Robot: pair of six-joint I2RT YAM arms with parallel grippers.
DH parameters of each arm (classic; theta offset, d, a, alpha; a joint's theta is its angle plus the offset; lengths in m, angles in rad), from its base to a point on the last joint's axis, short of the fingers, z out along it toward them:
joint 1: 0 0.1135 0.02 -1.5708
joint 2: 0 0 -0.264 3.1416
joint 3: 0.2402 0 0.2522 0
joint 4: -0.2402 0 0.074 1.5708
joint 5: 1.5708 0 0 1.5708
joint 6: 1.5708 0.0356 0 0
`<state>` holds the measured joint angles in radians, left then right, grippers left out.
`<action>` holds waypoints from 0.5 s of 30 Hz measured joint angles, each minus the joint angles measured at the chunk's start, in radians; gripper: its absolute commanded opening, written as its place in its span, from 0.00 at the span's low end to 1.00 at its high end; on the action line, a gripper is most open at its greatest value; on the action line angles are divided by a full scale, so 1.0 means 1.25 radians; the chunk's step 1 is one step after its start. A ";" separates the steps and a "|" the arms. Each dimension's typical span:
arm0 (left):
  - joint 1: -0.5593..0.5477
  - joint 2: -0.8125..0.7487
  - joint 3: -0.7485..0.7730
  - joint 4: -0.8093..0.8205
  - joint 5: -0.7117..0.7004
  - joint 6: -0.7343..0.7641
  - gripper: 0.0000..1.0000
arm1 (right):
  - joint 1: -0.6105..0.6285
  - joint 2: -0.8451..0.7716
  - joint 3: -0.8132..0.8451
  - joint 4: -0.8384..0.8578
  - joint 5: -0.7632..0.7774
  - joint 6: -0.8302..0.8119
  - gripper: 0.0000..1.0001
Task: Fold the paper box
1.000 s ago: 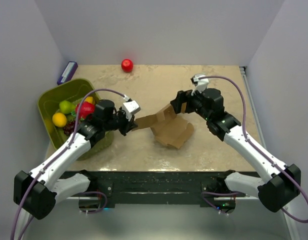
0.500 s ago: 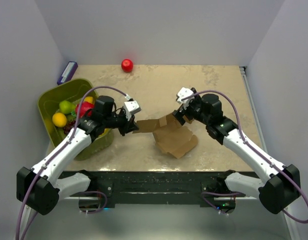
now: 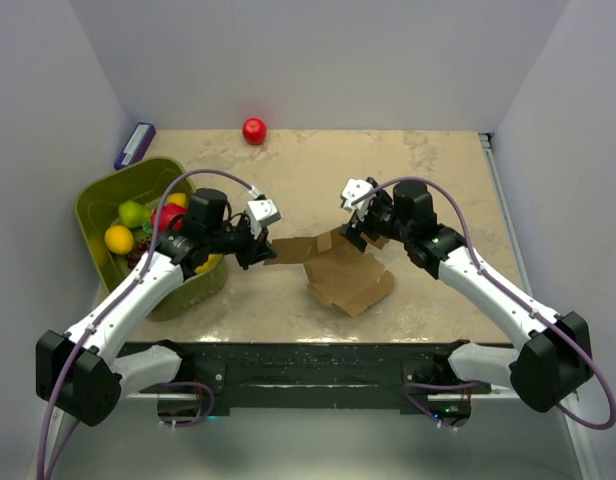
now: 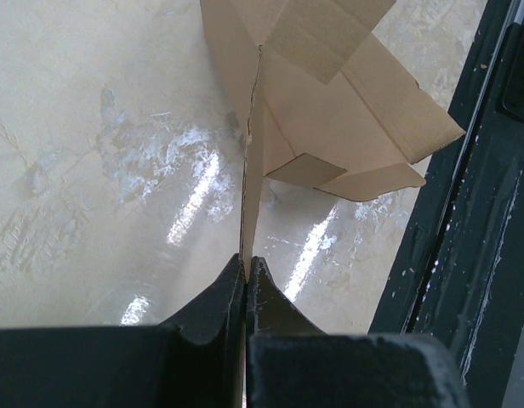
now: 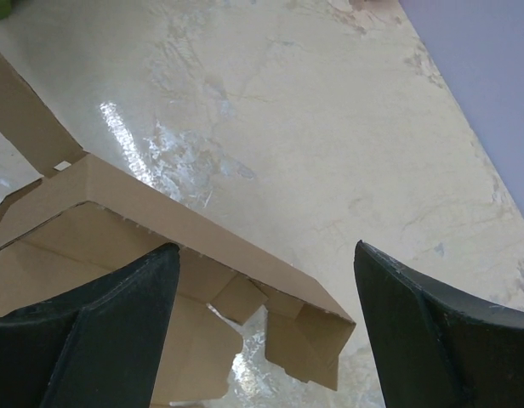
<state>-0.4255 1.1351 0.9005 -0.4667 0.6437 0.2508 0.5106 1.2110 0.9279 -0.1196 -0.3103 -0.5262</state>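
the paper box (image 3: pixel 343 275) sits in the middle of the table (image 3: pixel 438 180). the left gripper (image 4: pixel 245 263) pinches its left flap; the right gripper (image 5: pixel 264 248) hangs wide over a raised panel on the right. a skewed push could buckle the thin card or tear the pinched flap.

Your light is even, bright, likely overhead. White glare streaks the table (image 4: pixel 194 183) in both wrist views. Shadows soft. Near fingers (image 5: pixel 92 331) look slightly blurred.
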 measured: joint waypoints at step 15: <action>0.011 0.016 0.016 -0.020 0.029 0.006 0.00 | 0.001 0.093 0.021 -0.020 -0.064 -0.028 0.43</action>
<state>-0.4122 1.1553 0.9211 -0.4911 0.6796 0.2581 0.5121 1.3270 0.9543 -0.1444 -0.3901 -0.5610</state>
